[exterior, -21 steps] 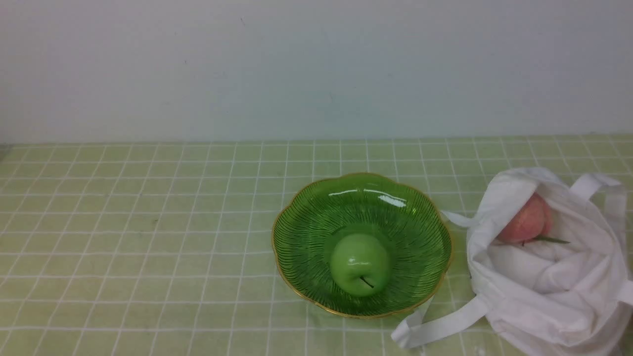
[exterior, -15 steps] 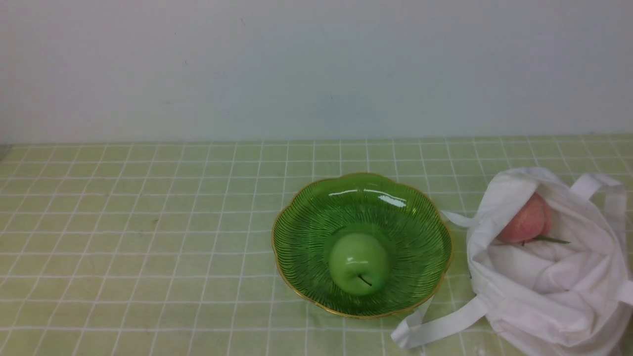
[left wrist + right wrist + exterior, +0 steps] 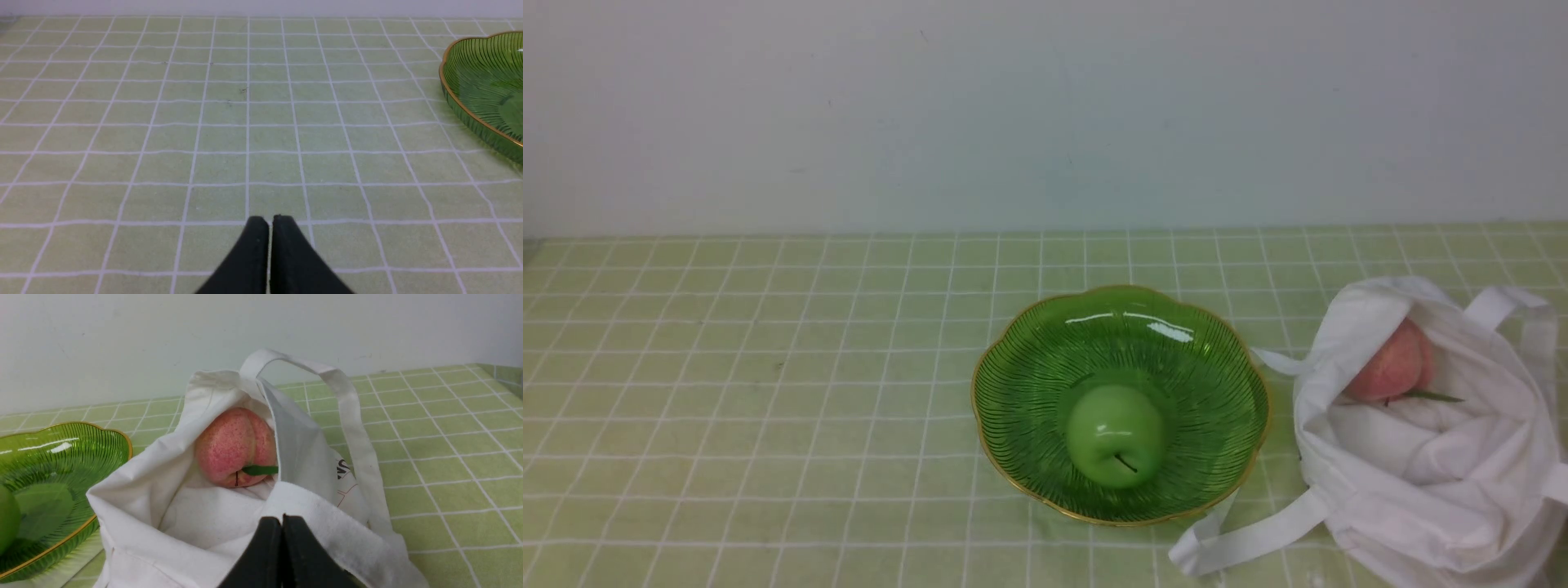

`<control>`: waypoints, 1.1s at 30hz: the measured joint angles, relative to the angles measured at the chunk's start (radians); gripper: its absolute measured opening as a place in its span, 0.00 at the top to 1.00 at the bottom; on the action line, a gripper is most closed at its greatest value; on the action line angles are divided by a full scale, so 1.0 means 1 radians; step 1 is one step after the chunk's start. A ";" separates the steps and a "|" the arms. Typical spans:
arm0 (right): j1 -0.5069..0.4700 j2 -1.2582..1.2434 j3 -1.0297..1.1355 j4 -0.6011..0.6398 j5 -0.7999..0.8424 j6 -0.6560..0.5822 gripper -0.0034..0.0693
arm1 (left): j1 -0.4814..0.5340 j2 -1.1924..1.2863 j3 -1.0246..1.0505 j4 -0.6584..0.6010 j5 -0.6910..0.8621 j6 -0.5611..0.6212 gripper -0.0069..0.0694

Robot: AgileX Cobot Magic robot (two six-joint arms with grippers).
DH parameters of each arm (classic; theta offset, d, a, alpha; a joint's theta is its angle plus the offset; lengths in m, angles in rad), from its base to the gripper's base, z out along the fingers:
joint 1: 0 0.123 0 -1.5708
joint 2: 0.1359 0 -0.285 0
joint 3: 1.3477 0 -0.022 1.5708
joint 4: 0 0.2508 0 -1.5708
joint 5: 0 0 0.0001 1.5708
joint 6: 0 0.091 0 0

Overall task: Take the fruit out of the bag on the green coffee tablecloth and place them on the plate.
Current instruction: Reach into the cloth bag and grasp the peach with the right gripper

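Note:
The pink-red peach (image 3: 1390,363) with its green leaf lies inside the open white bag (image 3: 1429,457) at the right of the green checked tablecloth (image 3: 768,392); it also shows in the right wrist view (image 3: 233,447). The green glass plate (image 3: 1029,384) stands in the middle, left of the bag, with a glossy green apple (image 3: 1115,435) in it. My right gripper (image 3: 282,520) is shut and empty, just before the bag's (image 3: 135,494) near rim. My left gripper (image 3: 269,222) is shut and empty over bare cloth, left of the plate (image 3: 470,77). Neither gripper shows in the front view.
The bag's long strap handles (image 3: 1241,543) trail on the cloth beside the plate's near right edge, and one loops up behind the peach (image 3: 347,396). A pale wall (image 3: 1045,114) backs the table.
The green apple has shifted slightly left in the plate. The peach, the bag and the plate have not moved.

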 joint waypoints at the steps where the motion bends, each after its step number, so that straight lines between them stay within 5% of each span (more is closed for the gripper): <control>1: 0.000 0.000 0.000 0.000 0.000 0.000 0.97 | 0.000 0.000 0.000 0.000 0.000 0.000 0.92; 30: 0.000 0.000 0.000 0.001 0.000 0.003 0.97 | 0.000 0.000 0.000 0.000 0.000 0.001 0.92; 33: 0.000 0.000 0.000 0.116 -0.005 0.102 0.97 | 0.000 0.000 0.000 0.000 0.000 0.001 0.92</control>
